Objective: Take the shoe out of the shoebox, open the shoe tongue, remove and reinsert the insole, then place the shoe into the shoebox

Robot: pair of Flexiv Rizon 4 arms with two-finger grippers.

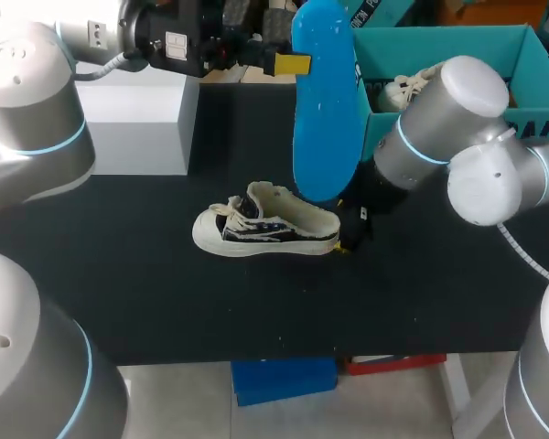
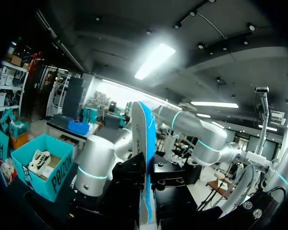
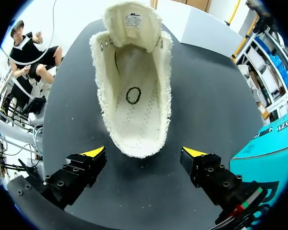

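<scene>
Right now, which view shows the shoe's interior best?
The right wrist view: it looks straight down into the shoe, tongue pulled back, interior fully exposed. The head view shows it side-on, with only part of its interior. The left wrist view shows the held insole and the other shoe in the box, not this shoe.

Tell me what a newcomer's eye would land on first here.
The bright blue insole stands out most, held upright in the left gripper above the dark table. Just below it the shoe lies on its sole with its mouth wide open, and the right gripper is open at its heel. A teal shoebox sits at the table's far right with another pale shoe inside.
</scene>
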